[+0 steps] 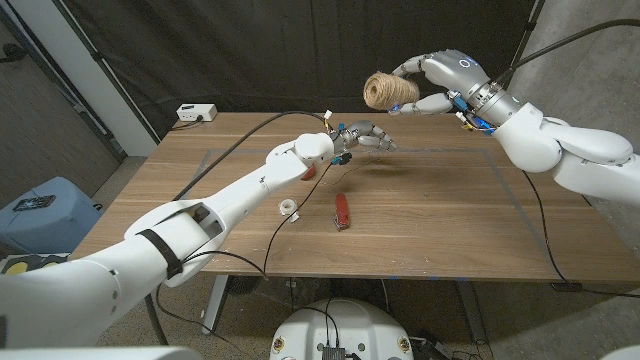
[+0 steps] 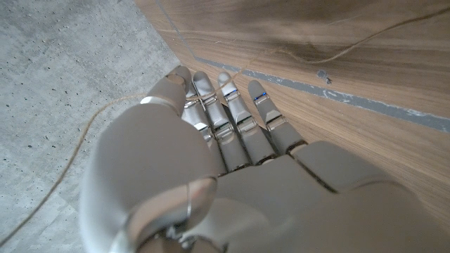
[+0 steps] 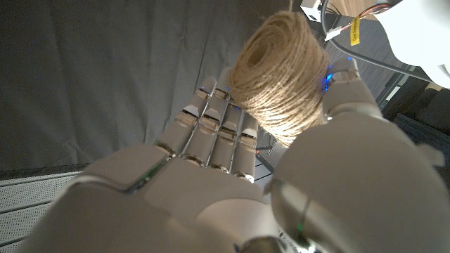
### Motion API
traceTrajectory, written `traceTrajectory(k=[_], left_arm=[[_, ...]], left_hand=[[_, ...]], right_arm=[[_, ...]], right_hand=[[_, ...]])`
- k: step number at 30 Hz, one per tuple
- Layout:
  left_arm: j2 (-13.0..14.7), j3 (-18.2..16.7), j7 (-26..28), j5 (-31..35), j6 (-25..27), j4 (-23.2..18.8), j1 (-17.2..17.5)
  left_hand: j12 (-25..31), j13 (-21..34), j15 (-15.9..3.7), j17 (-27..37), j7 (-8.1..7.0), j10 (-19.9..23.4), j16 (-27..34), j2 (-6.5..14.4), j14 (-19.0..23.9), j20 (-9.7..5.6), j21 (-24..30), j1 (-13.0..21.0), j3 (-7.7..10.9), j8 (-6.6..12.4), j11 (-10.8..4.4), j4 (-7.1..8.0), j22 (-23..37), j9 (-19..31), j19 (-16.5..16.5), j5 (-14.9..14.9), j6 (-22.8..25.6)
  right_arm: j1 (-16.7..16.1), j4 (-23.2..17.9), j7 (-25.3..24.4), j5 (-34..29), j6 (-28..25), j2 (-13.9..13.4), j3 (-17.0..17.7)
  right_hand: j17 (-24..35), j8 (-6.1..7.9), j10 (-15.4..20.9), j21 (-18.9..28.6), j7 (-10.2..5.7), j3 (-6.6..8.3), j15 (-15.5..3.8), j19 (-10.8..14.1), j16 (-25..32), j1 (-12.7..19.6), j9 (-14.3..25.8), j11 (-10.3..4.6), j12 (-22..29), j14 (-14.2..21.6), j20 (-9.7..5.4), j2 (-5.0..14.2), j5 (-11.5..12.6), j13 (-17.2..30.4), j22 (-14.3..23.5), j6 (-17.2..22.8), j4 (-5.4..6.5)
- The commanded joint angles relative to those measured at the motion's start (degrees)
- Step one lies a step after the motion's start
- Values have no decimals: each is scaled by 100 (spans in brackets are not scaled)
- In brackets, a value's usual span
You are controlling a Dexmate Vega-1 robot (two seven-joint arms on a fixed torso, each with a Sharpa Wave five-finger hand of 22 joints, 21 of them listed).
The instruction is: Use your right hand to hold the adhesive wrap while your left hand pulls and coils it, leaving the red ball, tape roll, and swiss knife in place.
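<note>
What my right hand (image 1: 428, 88) grips is not adhesive wrap but a spool of tan twine (image 1: 390, 91), raised above the table's far edge; the spool (image 3: 281, 70) sits between thumb and fingers (image 3: 211, 126). Lower and to its left, my left hand (image 1: 365, 134) hovers over the table with its fingers (image 2: 232, 119) bent in to meet the thumb. A thin twine strand (image 2: 67, 172) runs up to its thumb side, and another stretch (image 2: 351, 48) trails past the fingertips. The back of the hand hides the pinch. The red ball (image 1: 309, 172) peeks from behind my left wrist.
A white tape roll (image 1: 288, 207) and a red swiss knife (image 1: 342, 210) lie near the table's front middle. A white box (image 1: 196, 113) sits at the far left corner. Black cables cross the wooden table (image 1: 450, 220). A blue bin (image 1: 45, 212) stands on the floor at the left.
</note>
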Motion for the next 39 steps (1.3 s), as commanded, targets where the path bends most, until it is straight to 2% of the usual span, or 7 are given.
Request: traceTrajectory(k=[1, 16, 34, 39], left_arm=[[-9, 6, -43, -48, 36, -37, 31], [-15, 12, -107, -93, 64, -103, 74], [30, 52, -151, -116, 244, -383, 179], [35, 58, -130, -116, 296, -445, 206]], left_hand=[[-19, 6, 25, 20, 7, 24, -22, 42, 23, 23, 35, 25, -41, 26, 24, -6, 10, 19, -26, 29, 23], [-31, 13, 26, 21, 11, 19, -38, 43, 29, 27, 43, 24, -39, 21, 21, -3, 10, 20, -36, 32, 11], [-47, 14, 33, 28, 31, 30, -55, 44, 36, 26, 55, 21, -41, 20, 35, 1, 9, 21, -49, 35, 11], [-47, 21, 32, 35, -2, 35, -58, 46, 33, 27, 61, 20, -45, 18, 17, 4, 8, 21, -47, 35, 7]], right_arm=[[338, 275, 154, -156, -13, 278, -238], [678, 568, 250, -352, -25, 498, -503], [835, 813, 278, -384, -29, 578, -690], [876, 885, 287, -365, 31, 597, -732]], right_hand=[[18, 42, 734, 9, -701, -16, -788, 56, -10, 840, 5, -703, 7, 47, -263, 889, 35, 24, 15, 726, -14], [32, 35, 733, 8, -723, -28, -789, 53, -16, 853, 8, -708, -2, 49, -263, 893, 34, 35, 15, 716, -15], [36, 31, 728, 9, -719, -28, -790, 57, -35, 871, 10, -707, -19, 45, -266, 903, 36, 37, 15, 712, -17], [37, 30, 729, 8, -718, -32, -787, 55, -37, 866, 11, -718, -19, 52, -268, 904, 36, 44, 15, 713, -12]])
